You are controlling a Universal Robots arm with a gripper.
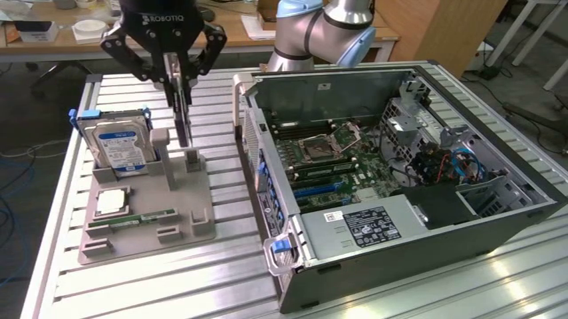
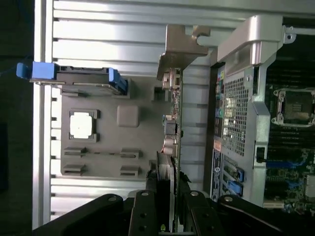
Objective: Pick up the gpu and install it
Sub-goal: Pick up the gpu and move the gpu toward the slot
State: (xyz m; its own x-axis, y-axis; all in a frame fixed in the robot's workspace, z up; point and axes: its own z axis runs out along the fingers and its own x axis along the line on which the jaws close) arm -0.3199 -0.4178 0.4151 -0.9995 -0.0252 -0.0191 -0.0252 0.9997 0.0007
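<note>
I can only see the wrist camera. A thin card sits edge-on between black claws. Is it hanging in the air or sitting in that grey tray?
Observer: In the exterior view the gripper holds the gpu upright, its lower end right at a post of the grey holder; I cannot tell whether it is clear of it.
Visitor: What is the blue-edged thing beside it?
Observer: A hard drive standing upright in the holder, showing a blue-white label.
Visitor: And the metal box?
Observer: An open computer case lying on its side; a labelled metal unit sits at the end nearest the exterior camera.
</note>
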